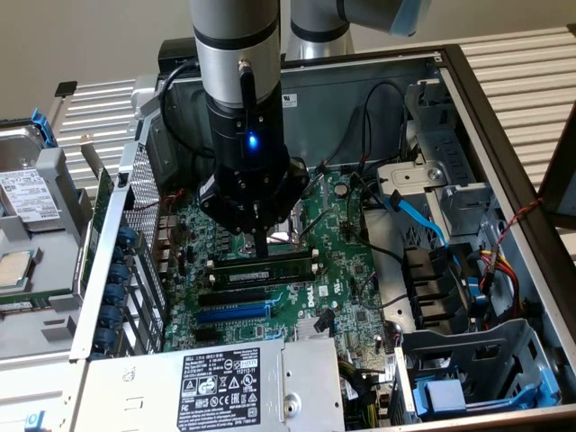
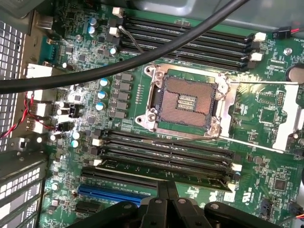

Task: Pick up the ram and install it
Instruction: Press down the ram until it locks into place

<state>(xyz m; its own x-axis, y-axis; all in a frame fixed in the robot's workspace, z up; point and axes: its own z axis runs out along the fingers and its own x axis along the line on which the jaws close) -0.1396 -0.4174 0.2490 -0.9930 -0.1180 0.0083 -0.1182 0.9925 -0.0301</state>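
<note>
Gripper (image 1: 260, 241) fully closed with nothing between its tips, pressing down on the ram (image 1: 263, 268), which lies lengthwise in a memory slot (image 2: 166, 153) of the motherboard (image 1: 346, 236), directly below the gripper.

— Where is the long, narrow, dark-green memory stick with black chips (image 1: 263, 267)?

— It lies lengthwise on the green board, level, standing on its edge along the memory slots just above the blue slot.

— And from the wrist?

— It runs as a thin dark strip (image 2: 166, 167) among the lower slots.
</note>
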